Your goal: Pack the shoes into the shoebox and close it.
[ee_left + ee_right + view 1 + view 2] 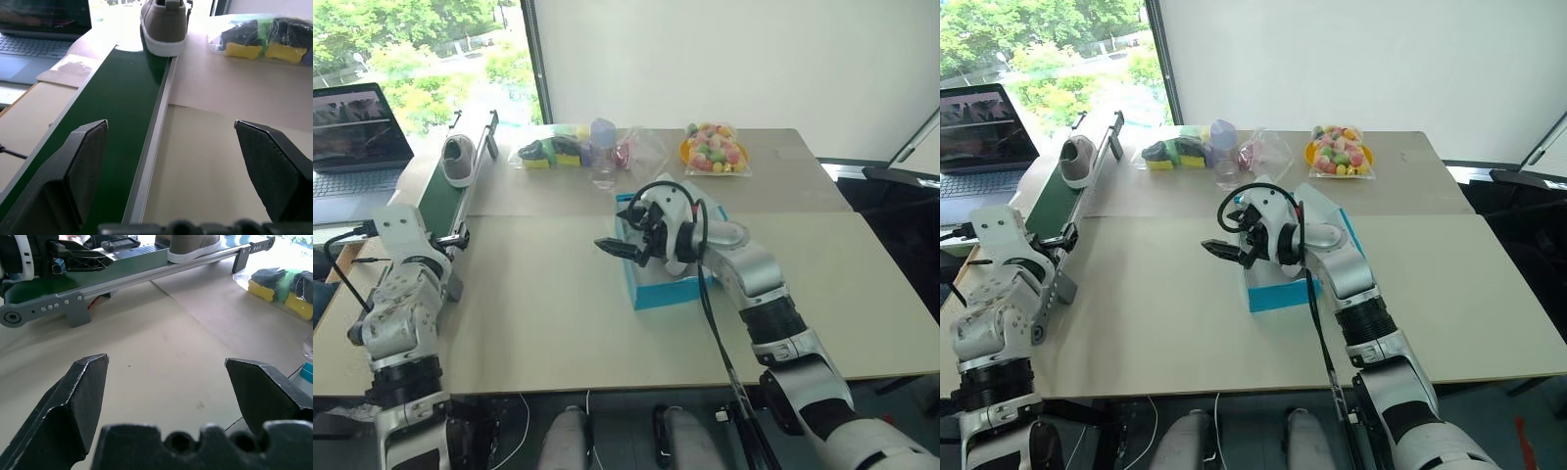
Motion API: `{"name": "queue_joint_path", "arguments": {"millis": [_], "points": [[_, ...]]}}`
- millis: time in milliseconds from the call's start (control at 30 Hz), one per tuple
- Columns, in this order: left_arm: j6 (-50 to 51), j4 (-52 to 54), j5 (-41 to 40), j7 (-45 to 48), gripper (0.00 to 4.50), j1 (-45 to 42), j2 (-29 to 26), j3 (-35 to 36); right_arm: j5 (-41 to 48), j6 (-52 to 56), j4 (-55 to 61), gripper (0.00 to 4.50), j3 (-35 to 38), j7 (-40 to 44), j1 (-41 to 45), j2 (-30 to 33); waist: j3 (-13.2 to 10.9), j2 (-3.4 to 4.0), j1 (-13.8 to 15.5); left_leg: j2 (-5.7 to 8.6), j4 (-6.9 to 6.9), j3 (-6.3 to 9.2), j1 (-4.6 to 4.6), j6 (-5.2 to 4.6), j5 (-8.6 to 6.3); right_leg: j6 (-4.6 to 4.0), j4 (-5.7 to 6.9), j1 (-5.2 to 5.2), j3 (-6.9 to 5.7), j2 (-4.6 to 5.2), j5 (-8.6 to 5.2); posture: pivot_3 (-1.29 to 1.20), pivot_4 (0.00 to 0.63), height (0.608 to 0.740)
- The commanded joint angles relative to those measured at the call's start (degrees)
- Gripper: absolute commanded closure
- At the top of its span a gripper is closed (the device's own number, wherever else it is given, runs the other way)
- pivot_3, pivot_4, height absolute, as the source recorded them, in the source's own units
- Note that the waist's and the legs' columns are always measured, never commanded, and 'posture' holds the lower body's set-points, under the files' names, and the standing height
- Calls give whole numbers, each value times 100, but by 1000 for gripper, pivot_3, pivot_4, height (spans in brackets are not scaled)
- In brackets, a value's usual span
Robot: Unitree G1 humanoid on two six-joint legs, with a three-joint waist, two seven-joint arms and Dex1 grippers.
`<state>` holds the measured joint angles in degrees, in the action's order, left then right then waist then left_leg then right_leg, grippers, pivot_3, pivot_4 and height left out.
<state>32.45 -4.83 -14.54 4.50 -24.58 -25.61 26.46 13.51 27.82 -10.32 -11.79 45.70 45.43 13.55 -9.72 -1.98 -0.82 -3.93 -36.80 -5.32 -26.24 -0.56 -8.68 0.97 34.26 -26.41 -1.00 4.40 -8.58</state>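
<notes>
your right gripper [164, 382] hangs empty, jaws spread, over the shoebox [661, 284] at the table's [558, 313] middle. your left gripper [171, 161], also agape, faces the shoe [164, 24] on the green conveyor [117, 98] along the left edge.

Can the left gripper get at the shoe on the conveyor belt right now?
Probably yes: the left gripper is open, aimed along the green belt, with nothing between it and the shoe at the far end.

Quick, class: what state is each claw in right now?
Left claw: open, holding nothing.
Right claw: open, holding nothing.
</notes>
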Motion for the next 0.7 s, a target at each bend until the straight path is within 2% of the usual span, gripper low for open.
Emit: {"name": "queue_joint_path", "arguments": {"millis": [33, 300, 700], "points": [[-416, -384, 168, -20, 56, -146, -174, -34, 7, -32, 361, 0, 60, -79, -20, -10, 0, 0, -1, 0, 0, 0, 0, 0, 0, 0, 0, 0, 0, 0, 0, 0, 150, 740], [-952, -1419, 334, -149, 56, -596, -396, -44, 85, 248, 700, 0, 56, -237, -170, -73, 0, 0, -3, -1, 0, -1, -1, 1, 0, 2, -1, -2, -2, 0, 2, 0, 150, 740], [-1127, -2026, 214, 50, 56, -766, -473, -40, 132, 458, 891, 0, 128, -332, -175, -48, 0, -1, -3, -2, 0, -2, -1, 1, 0, -2, -2, -1, -3, 2, 4, 0, 150, 740]]}}
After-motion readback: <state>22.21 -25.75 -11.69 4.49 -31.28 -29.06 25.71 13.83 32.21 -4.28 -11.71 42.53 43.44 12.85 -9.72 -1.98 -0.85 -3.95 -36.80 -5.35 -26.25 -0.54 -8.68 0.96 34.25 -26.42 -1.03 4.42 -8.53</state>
